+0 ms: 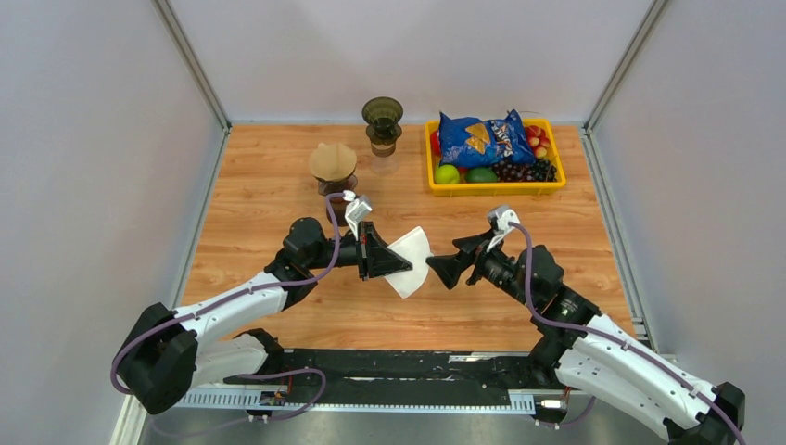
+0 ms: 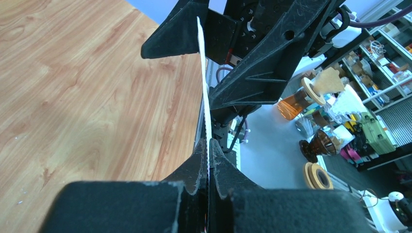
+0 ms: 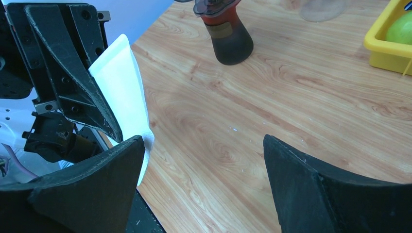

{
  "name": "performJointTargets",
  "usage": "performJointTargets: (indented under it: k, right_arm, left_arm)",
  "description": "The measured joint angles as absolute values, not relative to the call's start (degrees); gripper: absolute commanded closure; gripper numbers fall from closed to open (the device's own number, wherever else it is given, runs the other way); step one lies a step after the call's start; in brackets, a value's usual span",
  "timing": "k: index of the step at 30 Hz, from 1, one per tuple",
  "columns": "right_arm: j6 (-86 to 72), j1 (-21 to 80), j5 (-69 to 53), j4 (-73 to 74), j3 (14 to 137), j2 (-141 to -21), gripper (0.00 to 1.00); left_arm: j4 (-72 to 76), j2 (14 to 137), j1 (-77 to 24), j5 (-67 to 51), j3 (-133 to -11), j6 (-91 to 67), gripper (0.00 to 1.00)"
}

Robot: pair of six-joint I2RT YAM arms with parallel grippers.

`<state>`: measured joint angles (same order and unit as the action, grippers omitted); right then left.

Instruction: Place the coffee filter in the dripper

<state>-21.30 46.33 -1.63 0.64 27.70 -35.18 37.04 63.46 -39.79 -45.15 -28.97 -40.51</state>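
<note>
While left gripper (image 1: 397, 260) pinches filter (image 1: 419, 250), carafe (image 3: 232, 44) stands beyond.

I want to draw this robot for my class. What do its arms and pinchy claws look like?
The left arm and right arm have white shells and black joints. A purple cable runs along each one. The left gripper and right gripper each have two black, wedge-shaped fingers.
</note>
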Motion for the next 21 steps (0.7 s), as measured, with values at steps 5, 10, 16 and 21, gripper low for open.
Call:
performJointTargets:
  k: [5,10,16,21]
  right_arm:
    - [-21.3,46.3,-2.5,0.6,27.7,-36.2,0.05]
    - [-21.1,46.3,-1.6,0.6,27.8,-36.6,0.05]
    - [-21.1,46.3,1.6,0.9,27.8,-35.6,0.05]
    - [-20.9,46.3,1.7,2.0,28.1,-35.5,0.04]
  left_arm:
    - [37.0,63.5,-39.8,-45.6,-29.0,-40.6,1.00]
    - [37.0,63.5,-39.8,-46.1,-29.0,-40.6,1.00]
    - [37.0,63.5,-39.8,-46.3,-29.0,-40.5,1.00]
    - [36.9,63.5,-39.8,-46.4,-29.0,-40.4,1.00]
